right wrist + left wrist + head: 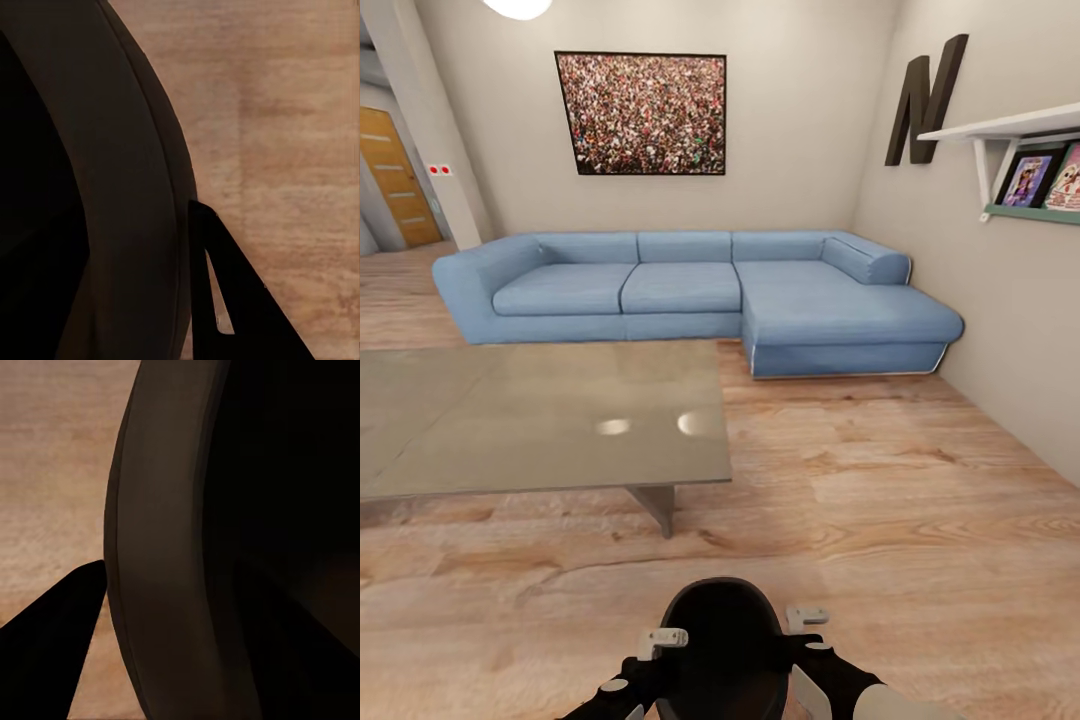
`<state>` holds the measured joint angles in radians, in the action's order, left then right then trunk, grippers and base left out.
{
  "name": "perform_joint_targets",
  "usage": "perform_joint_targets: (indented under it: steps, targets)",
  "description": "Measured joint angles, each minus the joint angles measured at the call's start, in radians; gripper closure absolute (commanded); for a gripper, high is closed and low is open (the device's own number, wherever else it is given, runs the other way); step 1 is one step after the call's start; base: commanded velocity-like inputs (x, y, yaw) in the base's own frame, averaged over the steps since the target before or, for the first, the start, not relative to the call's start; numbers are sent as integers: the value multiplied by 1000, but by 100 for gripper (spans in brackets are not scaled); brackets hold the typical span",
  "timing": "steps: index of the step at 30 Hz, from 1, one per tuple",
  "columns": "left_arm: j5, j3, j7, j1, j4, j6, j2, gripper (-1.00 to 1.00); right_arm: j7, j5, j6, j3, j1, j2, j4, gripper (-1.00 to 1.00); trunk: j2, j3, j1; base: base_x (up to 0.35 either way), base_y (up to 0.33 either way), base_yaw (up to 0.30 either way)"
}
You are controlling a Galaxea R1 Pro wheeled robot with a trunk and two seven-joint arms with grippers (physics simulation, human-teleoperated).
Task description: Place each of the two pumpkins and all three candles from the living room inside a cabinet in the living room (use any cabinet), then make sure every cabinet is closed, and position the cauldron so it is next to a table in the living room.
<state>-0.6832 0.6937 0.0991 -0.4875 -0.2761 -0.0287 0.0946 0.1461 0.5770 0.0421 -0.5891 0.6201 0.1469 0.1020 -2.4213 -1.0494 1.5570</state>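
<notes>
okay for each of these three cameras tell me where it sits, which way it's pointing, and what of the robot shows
Head view: on the head, facing forward and down over table and sofa; both arms hold the cauldron.
Left wrist view: on the left arm, facing along a finger at the cauldron's wall.
Right wrist view: on the right arm, likewise; one finger shows.
All three share cauldron and wood floor.

Large dark block letter N (927,98) mounted on the right-hand wall (1000,300), just left of a white shelf (1010,125), framed covers (1028,178) under the shelf with print too small to read
</notes>
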Motion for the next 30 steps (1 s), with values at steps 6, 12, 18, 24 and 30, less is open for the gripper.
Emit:
perform_joint_targets:
  steps: [6, 12, 18, 24, 30]
  targets:
    - [0, 0, 0, 0, 1, 0, 1, 100, 0, 0, 1, 0, 0, 0, 0, 100, 0, 0, 0, 239, 122, 0]
    - [-1, 0, 0, 0, 1, 0, 1, 100, 0, -1, 1, 0, 0, 0, 0, 100, 0, 0, 0, 232, 106, 0]
    - [-1, 0, 0, 0, 0, 1, 0, 100, 0, -2, 1, 1, 0, 0, 0, 100, 0, 0, 0, 195, 61, 0]
    - [0, 0, 0, 0, 1, 0, 1, 100, 0, 1, 1, -1, 0, 0, 0, 100, 0, 0, 0, 164, 26, 0]
    - [-1, 0, 0, 0, 0, 0, 0, 100, 0, -2, 1, 1, 0, 0, 0, 100, 0, 0, 0, 158, 44, 0]
